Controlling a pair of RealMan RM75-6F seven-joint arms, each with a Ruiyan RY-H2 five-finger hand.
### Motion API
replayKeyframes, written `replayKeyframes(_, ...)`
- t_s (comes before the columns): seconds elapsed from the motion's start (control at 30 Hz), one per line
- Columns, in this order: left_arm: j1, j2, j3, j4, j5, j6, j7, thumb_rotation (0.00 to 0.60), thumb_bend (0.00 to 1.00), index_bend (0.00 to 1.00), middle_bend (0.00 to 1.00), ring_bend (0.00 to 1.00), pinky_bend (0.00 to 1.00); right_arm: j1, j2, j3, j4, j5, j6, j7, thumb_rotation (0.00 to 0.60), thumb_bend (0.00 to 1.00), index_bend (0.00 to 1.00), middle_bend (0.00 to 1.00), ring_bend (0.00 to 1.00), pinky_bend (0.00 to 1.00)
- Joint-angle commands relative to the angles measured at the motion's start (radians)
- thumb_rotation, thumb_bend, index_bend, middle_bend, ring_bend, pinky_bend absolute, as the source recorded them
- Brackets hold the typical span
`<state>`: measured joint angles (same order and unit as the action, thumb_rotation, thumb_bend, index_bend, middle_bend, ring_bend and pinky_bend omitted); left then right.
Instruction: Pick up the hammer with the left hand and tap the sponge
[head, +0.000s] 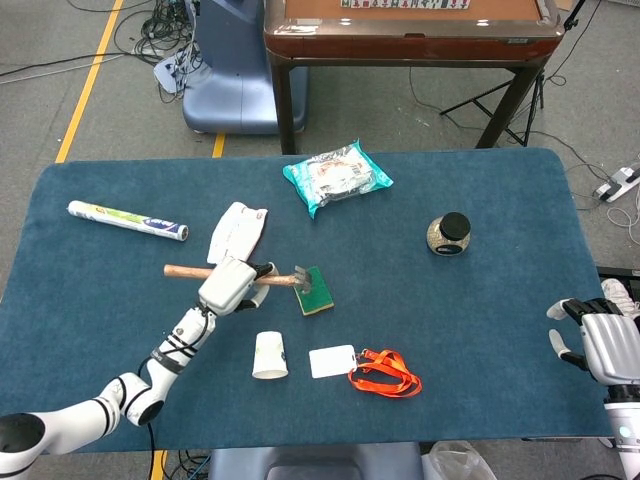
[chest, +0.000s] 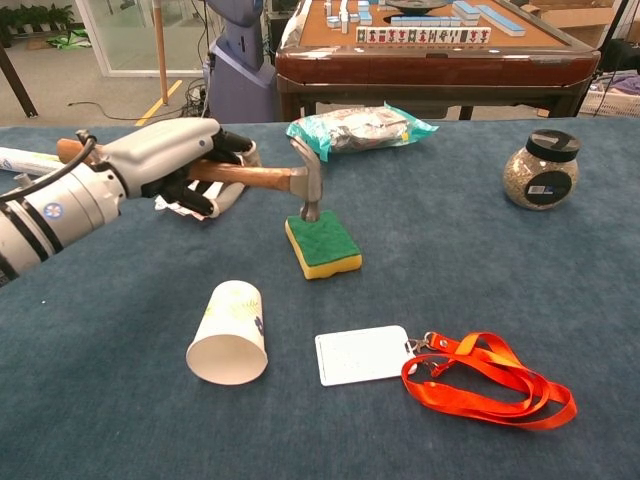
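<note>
My left hand (head: 229, 284) (chest: 185, 160) grips the wooden handle of the hammer (head: 200, 273) (chest: 262, 176). The steel head (chest: 310, 180) points down over the far-left end of the green and yellow sponge (head: 316, 290) (chest: 325, 245), close above it or just touching. The sponge lies flat in the middle of the blue table. My right hand (head: 600, 345) rests at the table's right edge, fingers apart, holding nothing, and appears only in the head view.
A paper cup (chest: 230, 333) lies on its side in front of the sponge. A white card with an orange lanyard (chest: 480, 380), a jar (chest: 541, 168), a teal packet (chest: 358, 127), a white wrapper (head: 236, 234) and a foil roll (head: 126, 220) also sit on the cloth.
</note>
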<state>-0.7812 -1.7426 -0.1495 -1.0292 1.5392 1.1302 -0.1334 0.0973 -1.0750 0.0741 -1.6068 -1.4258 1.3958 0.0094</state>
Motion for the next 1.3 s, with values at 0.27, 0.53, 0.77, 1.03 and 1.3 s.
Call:
replayKeyframes(0.27, -0.018, -0.045, -0.038, 0.045, -0.042, 0.006, -0.030, 0.600, 0.63, 0.82, 0.95, 0.78, 0.78, 0.000, 0.003, 0.000, 0.001, 0.002, -0.002, 0.008, 0.600, 0.37, 0.46, 0.45, 0.39, 0.29)
replayKeyframes(0.53, -0.025, -0.098, -0.012, 0.118, -0.025, 0.022, 0.009, 0.600, 0.62, 0.82, 0.95, 0.78, 0.78, 0.002, 0.002, -0.001, 0.000, 0.002, -0.005, 0.005, 0.600, 0.37, 0.46, 0.45, 0.39, 0.29)
replayKeyframes(0.77, -0.040, -0.145, 0.008, 0.186, -0.004, 0.027, 0.001, 0.600, 0.62, 0.82, 0.95, 0.78, 0.78, 0.003, 0.002, -0.001, 0.000, 0.005, -0.009, 0.005, 0.600, 0.37, 0.46, 0.45, 0.39, 0.29)
replayKeyframes(1.03, -0.048, -0.199, 0.044, 0.293, 0.016, 0.013, 0.033, 0.600, 0.62, 0.82, 0.95, 0.78, 0.78, 0.003, 0.005, -0.001, 0.001, 0.007, -0.011, 0.010, 0.600, 0.37, 0.46, 0.45, 0.39, 0.29)
replayKeyframes(1.3, -0.043, -0.187, 0.011, 0.267, -0.008, 0.048, -0.028, 0.600, 0.62, 0.82, 0.95, 0.78, 0.78, 0.002, 0.006, -0.001, 0.001, 0.008, -0.009, 0.013, 0.600, 0.37, 0.46, 0.45, 0.39, 0.29)
